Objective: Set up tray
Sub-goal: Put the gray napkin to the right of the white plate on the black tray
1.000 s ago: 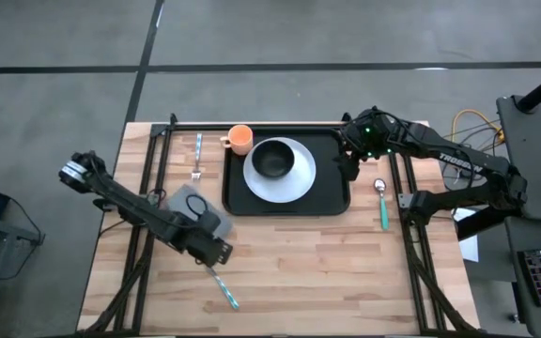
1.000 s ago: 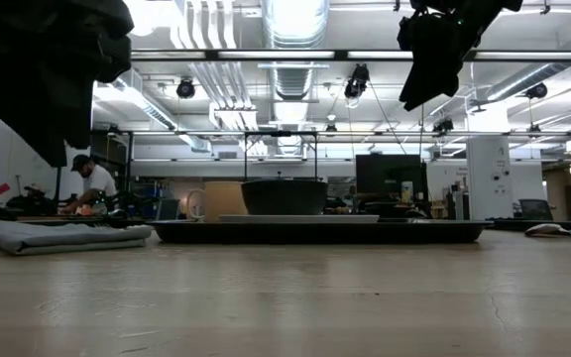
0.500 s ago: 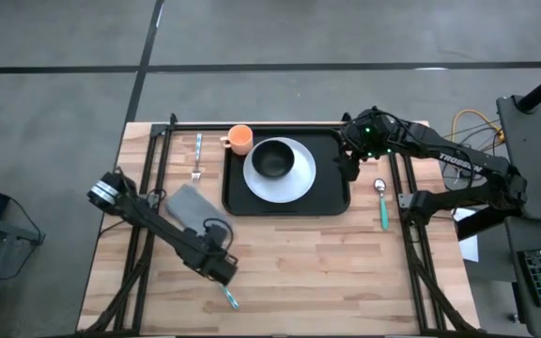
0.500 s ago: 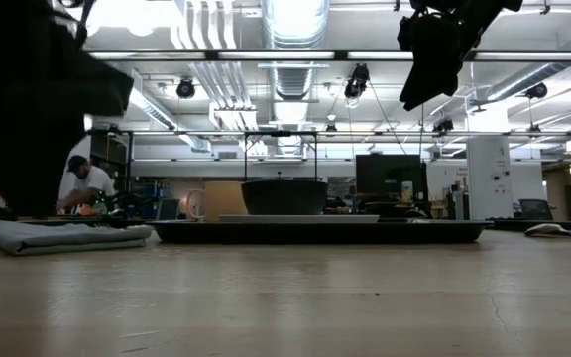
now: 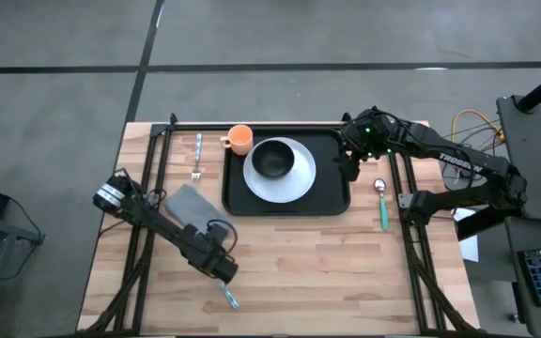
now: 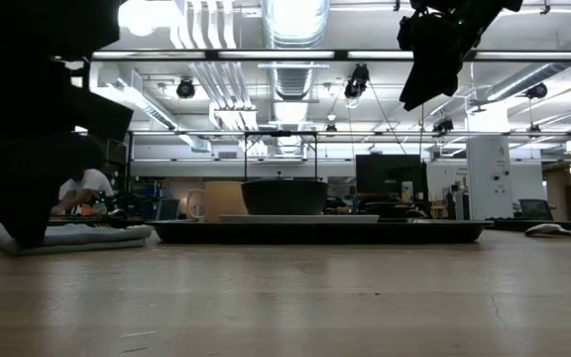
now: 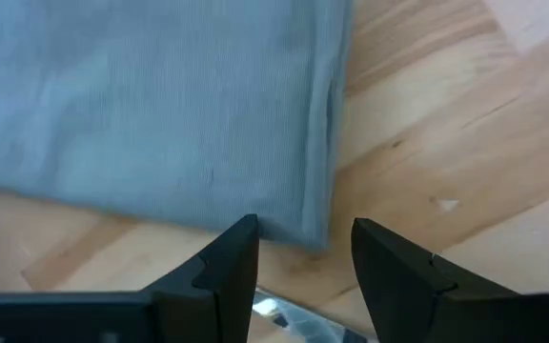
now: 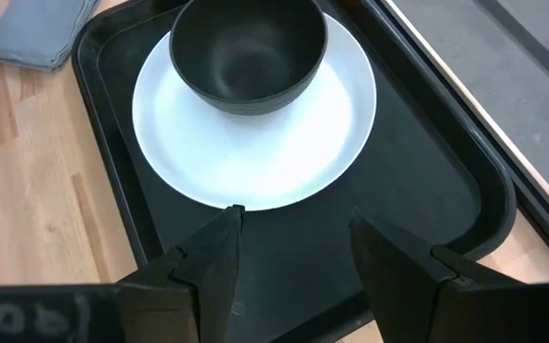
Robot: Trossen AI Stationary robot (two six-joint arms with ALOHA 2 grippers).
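Left end effector (image 7: 303, 250) open, low over the tabletop (image 5: 346, 263) at the grey napkin's (image 7: 151, 105) edge. Right end effector (image 8: 294, 243) open, empty, above the tray (image 8: 427, 191).

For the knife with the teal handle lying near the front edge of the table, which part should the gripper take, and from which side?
Take the knife at its teal handle, from straight above, fingers across its width. It lies flat on the wooden table, with bare wood on both sides. The left gripper, open, is just above its blade end; the grey napkin lies beyond.
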